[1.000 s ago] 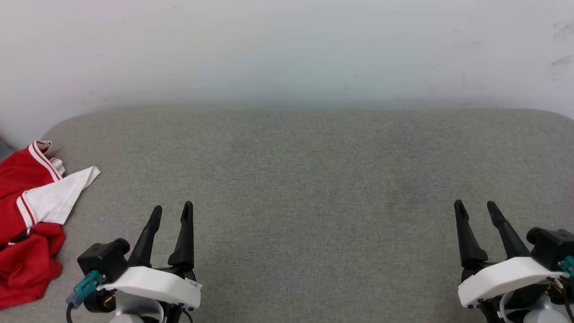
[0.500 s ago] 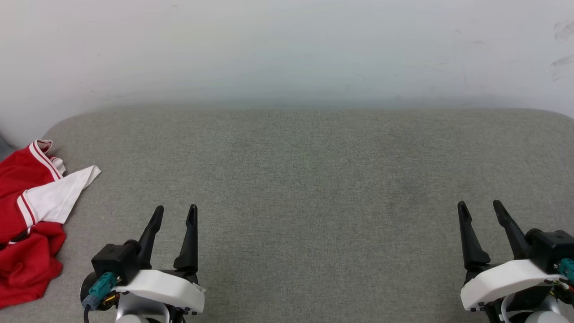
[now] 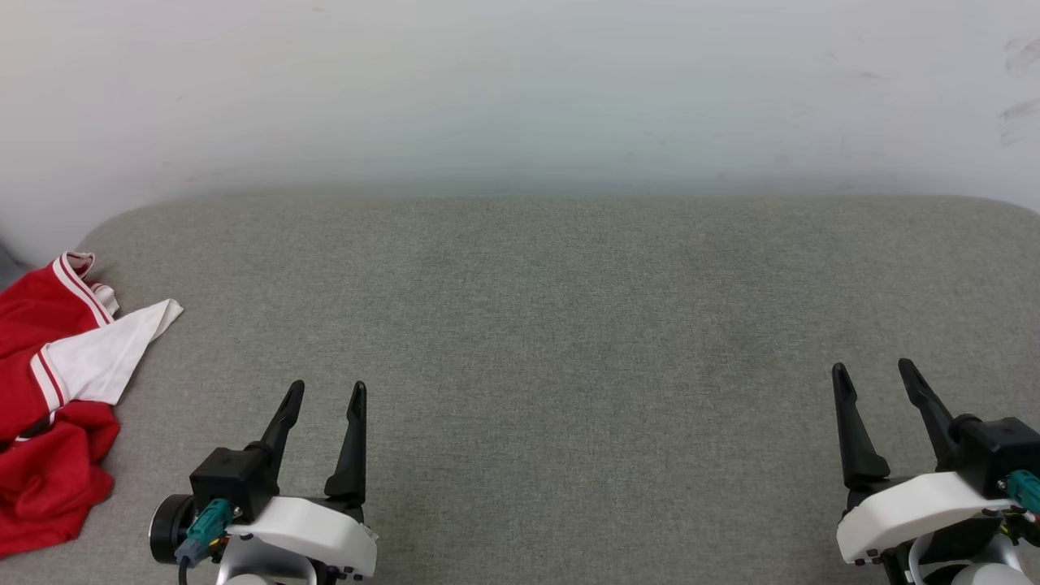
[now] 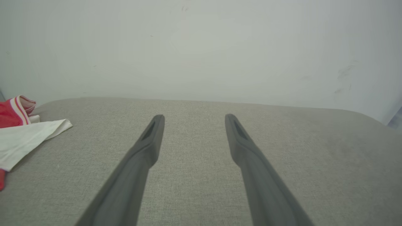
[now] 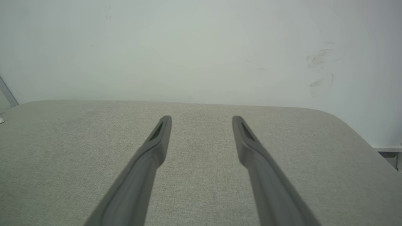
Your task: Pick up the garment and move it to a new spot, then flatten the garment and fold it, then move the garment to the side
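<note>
Grey fabric surface [image 3: 569, 325], crumpled red-and-white garment [image 3: 49, 390] at left edge

Even, soft, bright light with hardly a shadow; the pale wall [image 3: 520, 89] looks hazy, and in both wrist views the near fingers [image 4: 125, 188] blur.

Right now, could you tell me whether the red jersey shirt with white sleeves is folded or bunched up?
Bunched up: the red jersey shirt lies rumpled at the grey cushion's left edge, sleeve askew.
</note>
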Robot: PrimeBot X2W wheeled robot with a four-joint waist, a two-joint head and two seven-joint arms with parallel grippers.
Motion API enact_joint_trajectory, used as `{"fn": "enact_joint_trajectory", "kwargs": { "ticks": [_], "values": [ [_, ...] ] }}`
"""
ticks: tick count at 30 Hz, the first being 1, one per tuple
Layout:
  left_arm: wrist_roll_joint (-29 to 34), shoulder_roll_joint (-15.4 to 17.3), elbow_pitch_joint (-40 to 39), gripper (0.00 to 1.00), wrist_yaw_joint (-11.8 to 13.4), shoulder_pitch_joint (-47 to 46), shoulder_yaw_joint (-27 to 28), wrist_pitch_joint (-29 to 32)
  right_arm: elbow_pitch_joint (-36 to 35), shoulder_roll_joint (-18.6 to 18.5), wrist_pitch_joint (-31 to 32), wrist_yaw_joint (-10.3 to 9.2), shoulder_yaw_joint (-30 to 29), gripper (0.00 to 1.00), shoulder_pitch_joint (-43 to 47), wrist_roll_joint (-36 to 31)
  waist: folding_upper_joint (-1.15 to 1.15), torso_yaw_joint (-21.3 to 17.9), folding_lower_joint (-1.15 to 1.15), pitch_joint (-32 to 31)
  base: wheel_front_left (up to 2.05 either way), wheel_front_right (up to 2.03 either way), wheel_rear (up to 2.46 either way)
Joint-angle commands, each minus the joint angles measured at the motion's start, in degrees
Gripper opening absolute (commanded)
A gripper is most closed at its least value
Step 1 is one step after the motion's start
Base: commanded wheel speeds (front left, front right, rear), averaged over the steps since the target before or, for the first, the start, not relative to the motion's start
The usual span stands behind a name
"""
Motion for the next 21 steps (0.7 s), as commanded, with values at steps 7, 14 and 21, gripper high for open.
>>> {"fn": "enact_joint_trajectory", "kwargs": {
  "ticks": [7,14,21],
  "values": [
    [2.5,-0.2,0.4,1.00,0.0,-0.7,-0.5,-1.1,-0.2,0.0,-1.2,-0.02,0.4,1.00,0.5,-2.3,0.00,0.0,0.00,0.2,0.00,0.00,0.00],
    [2.9,0.0,0.7,1.00,0.0,-1.2,-0.8,-1.5,0.0,0.0,-1.8,-0.02,0.8,1.00,0.4,-2.7,0.00,0.9,0.00,0.4,0.00,0.00,0.00],
    [1.5,-0.3,1.0,1.00,0.0,-2.0,-0.2,-1.4,-0.1,0.1,-2.0,-0.02,1.4,1.00,0.4,-1.3,0.00,4.1,0.00,0.7,0.00,0.00,0.00]
  ]
}}
